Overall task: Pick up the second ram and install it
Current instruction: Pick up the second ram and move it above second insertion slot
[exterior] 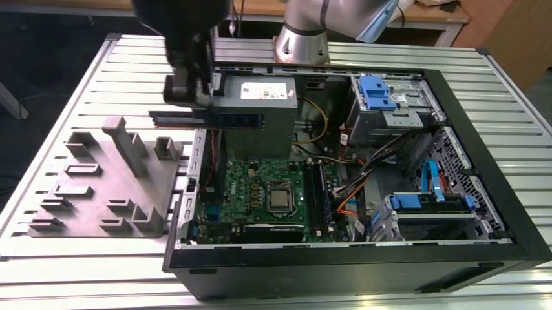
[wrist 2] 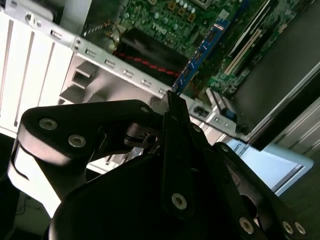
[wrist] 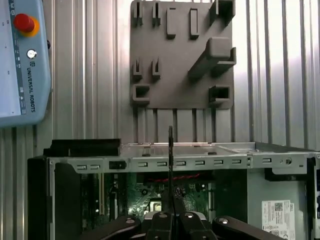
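The second ram (exterior: 229, 121) hangs level in the air, its long axis running along the exterior view's left and right. It sits over the rim of the open computer case (exterior: 345, 271) on that view's left, just in front of the power supply (exterior: 271, 119). The gripper (exterior: 200, 110) comes down from above and pinches the stick by its flat faces near the middle, so both ends stick out past the fingers. The part on the exterior view's right shows a dark blue-green board with a row of black chips. In the second wrist view the stick (wrist 2: 202, 50) is a thin blue strip reaching away from the closed gripper (wrist 2: 172, 97) over the green motherboard (wrist 2: 160, 20). In the first wrist view it (wrist: 170, 150) is edge-on, a narrow dark line rising from the gripper (wrist: 170, 202) across the case's metal rim (wrist: 225, 161) towards the grey holder plate (wrist: 180, 75) on the slatted desk (wrist: 100, 75). The power supply carries a white label (exterior: 263, 90) whose print is too fine to make out. A grey-blue pendant (wrist: 20, 65) with a red button (wrist: 22, 22) shows at the left edge of the first wrist view and carries a line of lettering along one edge. White lettering also shows on the motherboard.
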Robot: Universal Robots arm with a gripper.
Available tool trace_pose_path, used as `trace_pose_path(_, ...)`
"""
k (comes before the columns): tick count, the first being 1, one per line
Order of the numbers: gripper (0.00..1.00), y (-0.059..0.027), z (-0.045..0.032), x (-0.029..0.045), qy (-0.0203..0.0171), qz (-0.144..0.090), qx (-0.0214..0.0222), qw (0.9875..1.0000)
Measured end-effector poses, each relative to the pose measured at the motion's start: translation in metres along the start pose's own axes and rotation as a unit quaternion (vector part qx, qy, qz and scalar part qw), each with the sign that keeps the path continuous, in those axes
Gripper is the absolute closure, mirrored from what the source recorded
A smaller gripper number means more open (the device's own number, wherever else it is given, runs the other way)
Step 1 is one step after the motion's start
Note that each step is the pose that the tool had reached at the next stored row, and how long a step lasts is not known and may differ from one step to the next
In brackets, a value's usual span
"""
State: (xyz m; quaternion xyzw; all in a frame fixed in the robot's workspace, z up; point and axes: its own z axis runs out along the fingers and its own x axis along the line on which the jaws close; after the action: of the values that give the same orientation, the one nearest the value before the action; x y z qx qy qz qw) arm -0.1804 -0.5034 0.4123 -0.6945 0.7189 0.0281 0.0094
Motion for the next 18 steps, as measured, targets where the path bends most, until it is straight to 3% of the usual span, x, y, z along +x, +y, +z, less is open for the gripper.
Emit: trace_pose_path(18,0.92,-0.0752,-0.0005,-0.0026,-0.0002,0.0,-0.0001,1.0)
